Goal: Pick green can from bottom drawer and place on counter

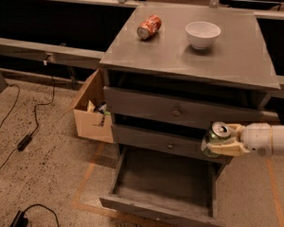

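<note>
The green can (214,138) is upright in my gripper (219,143), its silver top and pull tab showing. The gripper is shut on it and holds it in the air in front of the middle drawer's right end, above the right side of the open bottom drawer (165,183). The arm comes in from the right edge. The bottom drawer is pulled out and its tray looks bare. The counter (165,56) lies above and to the left of the can.
A red-orange can (149,27) lies on its side on the counter at the back left. A white bowl (203,34) stands at the back middle. An open cardboard box (92,110) sits on the floor left of the cabinet. Cables (28,131) run across the floor.
</note>
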`<state>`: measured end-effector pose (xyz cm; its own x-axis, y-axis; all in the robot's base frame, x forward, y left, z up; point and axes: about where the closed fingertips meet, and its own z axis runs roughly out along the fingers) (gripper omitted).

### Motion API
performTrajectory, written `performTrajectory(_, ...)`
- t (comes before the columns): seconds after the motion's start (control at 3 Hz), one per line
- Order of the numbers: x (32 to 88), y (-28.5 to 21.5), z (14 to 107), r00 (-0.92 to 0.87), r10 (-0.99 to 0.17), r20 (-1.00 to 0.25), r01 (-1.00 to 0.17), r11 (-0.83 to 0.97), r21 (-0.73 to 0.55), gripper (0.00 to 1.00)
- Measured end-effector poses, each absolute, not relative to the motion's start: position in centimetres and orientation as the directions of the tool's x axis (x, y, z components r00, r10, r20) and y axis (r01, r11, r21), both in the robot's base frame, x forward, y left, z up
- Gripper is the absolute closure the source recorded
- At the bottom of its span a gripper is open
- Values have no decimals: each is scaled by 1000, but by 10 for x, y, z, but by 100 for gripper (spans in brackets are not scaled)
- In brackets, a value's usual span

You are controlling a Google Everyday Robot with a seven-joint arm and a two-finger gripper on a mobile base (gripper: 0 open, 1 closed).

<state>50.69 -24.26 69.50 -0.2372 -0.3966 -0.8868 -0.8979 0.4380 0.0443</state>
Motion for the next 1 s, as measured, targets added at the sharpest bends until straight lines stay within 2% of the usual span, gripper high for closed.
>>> performTrajectory(0.33, 519, -235, 780, -196, -392, -899, -919, 392, 30, 100)
performTrajectory(1.0, 526, -241, 798, -187, -354, -916, -905, 424, 20, 100)
